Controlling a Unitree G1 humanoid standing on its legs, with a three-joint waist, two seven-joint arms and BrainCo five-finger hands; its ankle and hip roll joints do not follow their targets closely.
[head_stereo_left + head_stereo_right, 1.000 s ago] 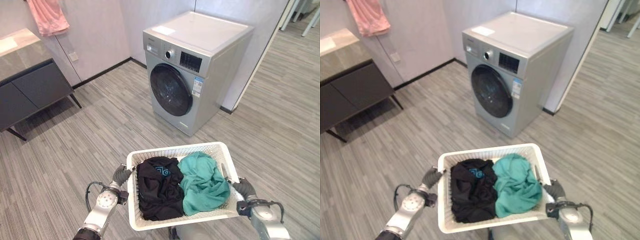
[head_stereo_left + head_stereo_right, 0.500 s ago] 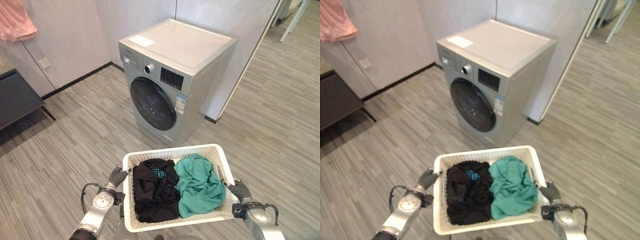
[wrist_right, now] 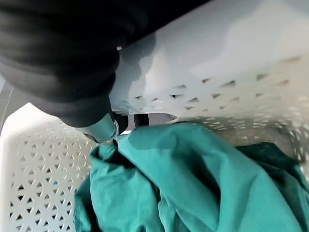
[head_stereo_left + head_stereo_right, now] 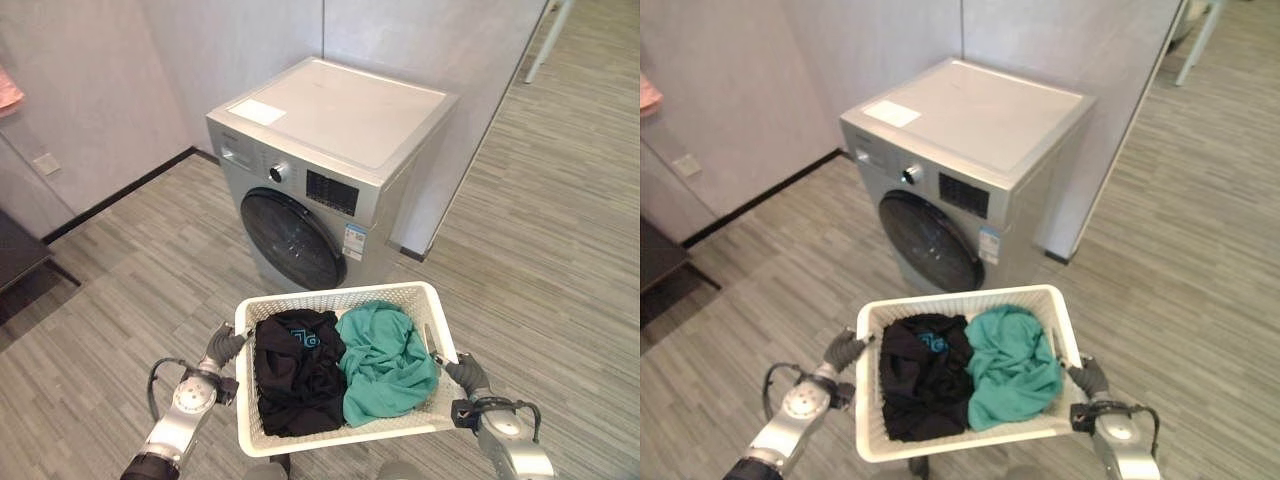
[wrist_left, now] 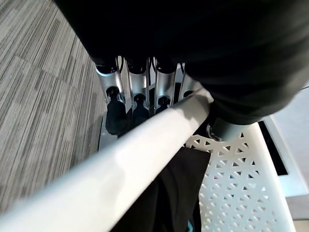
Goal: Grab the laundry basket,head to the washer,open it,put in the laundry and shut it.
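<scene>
Laundry basket [image 4: 340, 445] is up off the floor, carried between both hands right in front of the robot, with the washer [image 4: 330, 180] just ahead of it. Left hand [image 4: 222, 346] is on the basket's left rim, and in the left wrist view you can see the fingers [image 5: 137, 101] curled over the white rim bar, dark tips hooked on the far side, so it's properly grasping the basket. Right hand [image 4: 465, 374] is on the opposite rim. In the right wrist view its thumb [image 3: 104, 129] pokes in over the edge by the handle slot, touching the green cloth, and the dark cover sits against the outside wall, so it looks clamped onto the rim too.

The basket itself is white plastic with a lattice of small triangular holes in the walls and a thick smooth rim. It sits roughly level, maybe tipped a little. Inside are two bundles side by side: a black garment [image 4: 298, 370] with a bit of teal print on the left half, and a teal green garment [image 4: 385, 360] crumpled on the right half, bulging up to about rim height. They're touching in the middle.

The washer is a silver front loader standing in a corner against a pale wall, with its round dark door [image 4: 293, 240] closed, a knob and a dark display panel above it, and a white sheet [image 4: 257, 111] lying on its flat top. The floor [image 4: 560, 230] is grey striped planks
</scene>
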